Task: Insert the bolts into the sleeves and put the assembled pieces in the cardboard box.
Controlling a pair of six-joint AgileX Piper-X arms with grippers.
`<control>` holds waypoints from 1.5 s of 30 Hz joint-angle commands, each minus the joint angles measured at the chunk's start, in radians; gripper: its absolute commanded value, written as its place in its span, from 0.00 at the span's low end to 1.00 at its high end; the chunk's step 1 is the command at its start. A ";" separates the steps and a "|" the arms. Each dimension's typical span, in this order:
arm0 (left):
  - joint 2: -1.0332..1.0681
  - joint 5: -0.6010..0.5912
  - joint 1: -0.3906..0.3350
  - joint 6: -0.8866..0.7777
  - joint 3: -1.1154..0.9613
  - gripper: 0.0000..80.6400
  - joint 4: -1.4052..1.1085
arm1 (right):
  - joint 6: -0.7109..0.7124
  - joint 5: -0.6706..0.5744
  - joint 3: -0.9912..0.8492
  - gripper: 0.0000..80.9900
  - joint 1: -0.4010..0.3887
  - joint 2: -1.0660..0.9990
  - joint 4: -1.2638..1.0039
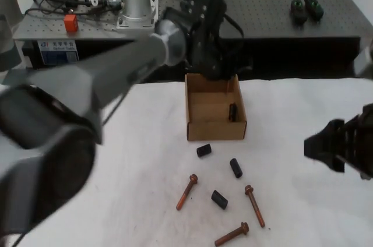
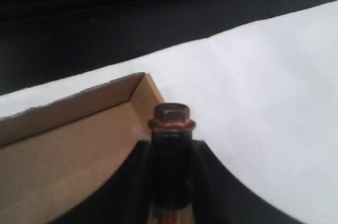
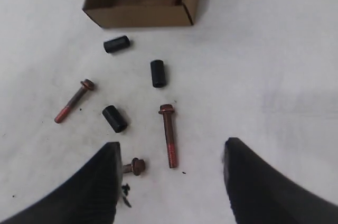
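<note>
Boxing step, by the look: pinching an assembled piece (image 2: 170, 145) in the left pincer (image 2: 170, 182) above the cardboard box (image 1: 215, 130), at its 12 o'clock wall. Holding the right pincer (image 3: 170, 182) spread at 4 o'clock. Next: lower inside, release; then pair loose bolts (image 3: 169, 134) and sleeves (image 3: 157, 73) at 6 o'clock.

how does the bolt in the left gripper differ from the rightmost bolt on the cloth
The held bolt wears a black sleeve; the lying bolt is bare, threads showing. The held bolt is clamped in the left gripper by the cardboard box; the lying bolt rests free on the cloth. Both are coppery with flanged heads.
</note>
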State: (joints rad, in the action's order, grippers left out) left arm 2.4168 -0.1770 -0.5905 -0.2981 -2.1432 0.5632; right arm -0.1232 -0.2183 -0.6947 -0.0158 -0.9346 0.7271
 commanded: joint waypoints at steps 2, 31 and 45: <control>0.060 -0.001 -0.001 0.015 -0.098 0.01 0.090 | 0.012 0.006 -0.005 0.53 0.001 -0.054 0.007; -0.317 0.199 0.026 0.216 0.009 0.36 0.358 | 0.191 0.218 -0.231 0.38 -0.277 -0.786 -0.058; -0.650 0.163 0.003 0.142 0.644 0.36 0.201 | 0.233 0.229 -0.232 0.01 -0.261 -0.836 -0.159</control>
State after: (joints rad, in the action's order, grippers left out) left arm 1.8212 -0.0092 -0.5765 -0.1336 -1.5686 0.7928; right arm 0.0889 0.0056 -0.9254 -0.2767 -1.7483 0.5999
